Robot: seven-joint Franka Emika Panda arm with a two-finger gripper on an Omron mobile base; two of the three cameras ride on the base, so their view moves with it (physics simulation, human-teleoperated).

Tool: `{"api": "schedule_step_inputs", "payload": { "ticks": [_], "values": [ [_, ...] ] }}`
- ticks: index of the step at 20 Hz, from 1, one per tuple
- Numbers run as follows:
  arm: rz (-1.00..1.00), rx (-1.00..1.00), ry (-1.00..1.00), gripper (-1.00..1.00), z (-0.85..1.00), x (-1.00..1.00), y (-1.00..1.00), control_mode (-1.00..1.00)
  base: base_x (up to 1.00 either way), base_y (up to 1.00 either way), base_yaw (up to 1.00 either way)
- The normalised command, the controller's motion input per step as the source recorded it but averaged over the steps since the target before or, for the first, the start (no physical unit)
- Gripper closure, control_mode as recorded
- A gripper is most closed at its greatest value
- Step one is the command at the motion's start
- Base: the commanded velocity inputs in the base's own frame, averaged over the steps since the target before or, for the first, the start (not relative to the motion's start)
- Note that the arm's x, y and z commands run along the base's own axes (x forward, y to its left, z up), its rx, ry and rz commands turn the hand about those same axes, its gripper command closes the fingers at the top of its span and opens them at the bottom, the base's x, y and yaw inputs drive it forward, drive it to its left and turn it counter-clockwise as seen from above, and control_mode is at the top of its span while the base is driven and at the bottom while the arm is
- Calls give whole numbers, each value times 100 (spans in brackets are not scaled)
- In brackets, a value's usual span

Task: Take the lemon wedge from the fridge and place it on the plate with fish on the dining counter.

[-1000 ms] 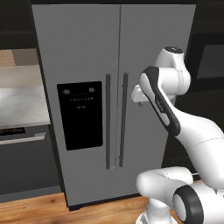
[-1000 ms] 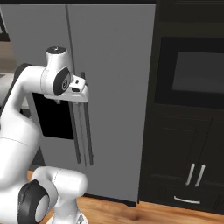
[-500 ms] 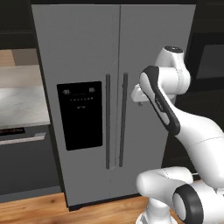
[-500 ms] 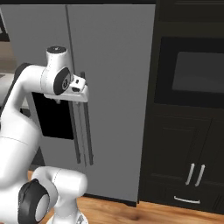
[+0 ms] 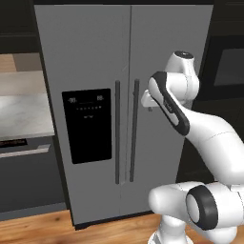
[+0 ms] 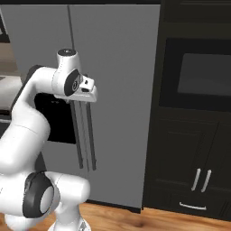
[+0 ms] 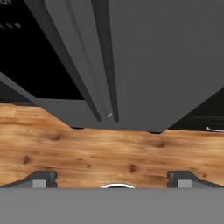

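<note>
The tall grey fridge [image 5: 86, 57] stands straight ahead with both doors shut, so the lemon wedge is hidden behind them. My gripper [image 5: 147, 99] hovers at chest height just right of the right door's long dark handle [image 5: 135, 128], pointing down, with nothing in it. In the right base view the gripper [image 6: 90, 92] sits over the tops of the two handles [image 6: 90, 135]. In the hand view the gripper [image 7: 111, 180] is open, fingertips [image 7: 43, 178] wide apart, looking down the fridge [image 7: 166, 65] front to the floor. The plate, the fish and the dining counter are out of view.
A black dispenser panel [image 5: 88, 124] is set in the left door. Dark cabinets with a built-in oven [image 6: 198, 81] flank the fridge on the right. A pale counter [image 5: 24, 109] over a dark appliance lies to the left. Wooden floor [image 7: 109, 148] runs below.
</note>
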Motion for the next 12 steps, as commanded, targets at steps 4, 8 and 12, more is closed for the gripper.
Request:
{"api": "schedule_step_inputs", "payload": {
  "ticks": [4,8,12],
  "values": [
    [0,-1,-3,-100,-13,98,-8,-100,0,0,0],
    [5,0,-12,-100,-23,82,-1,-100,0,0,0],
    [6,0,-14,-100,-26,77,5,-100,0,0,0]
  ]
}}
